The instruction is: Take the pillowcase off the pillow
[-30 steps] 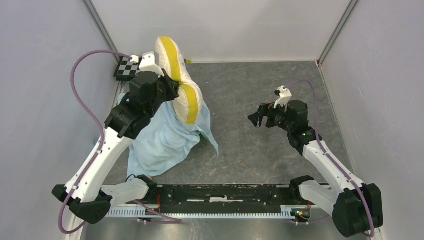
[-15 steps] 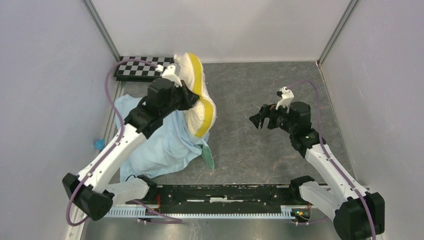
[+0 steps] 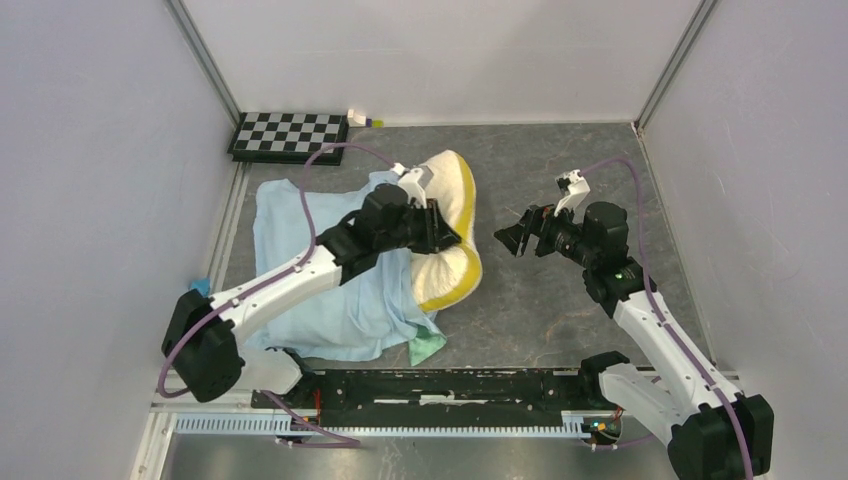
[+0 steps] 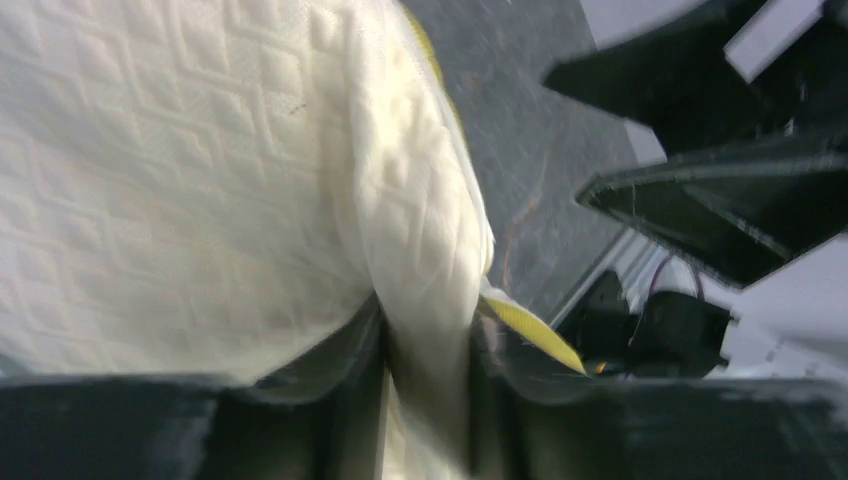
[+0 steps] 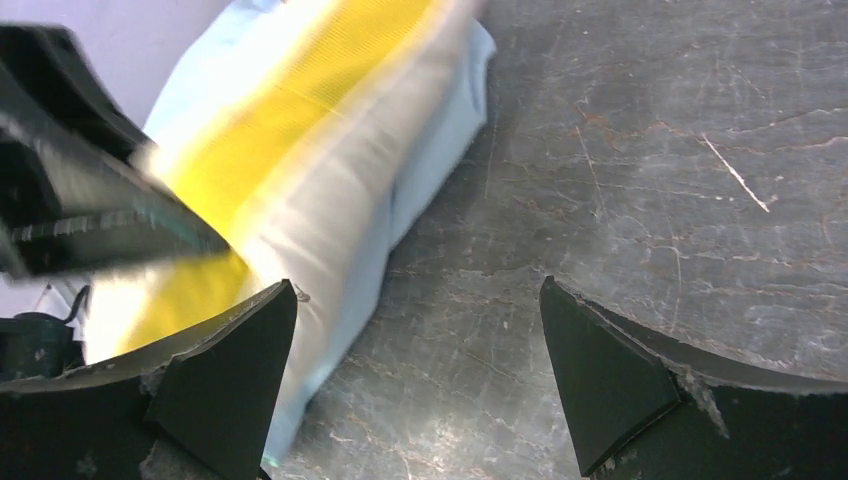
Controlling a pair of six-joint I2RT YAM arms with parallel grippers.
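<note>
— Where's the pillow (image 3: 450,195)?
— Mid-table (image 3: 560,150), one edge over the right side of the light-blue pillowcase (image 3: 300,215), which lies spread out to its left.
— And the left jaws?
— Nearly closed, pinching a fold of the pillow's cream cover.
— And the right jaws?
— Wide apart, holding nothing, hovering just right of the pillow.

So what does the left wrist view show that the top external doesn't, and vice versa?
Left wrist only: a fold of the pillow pinched by the left gripper, and its quilted weave. Top external only: the pillowcase crumpled on the table beside the pillow. Both: the cream pillow, its yellow band, the left gripper on it, and the right gripper open, apart from the pillow.
</note>
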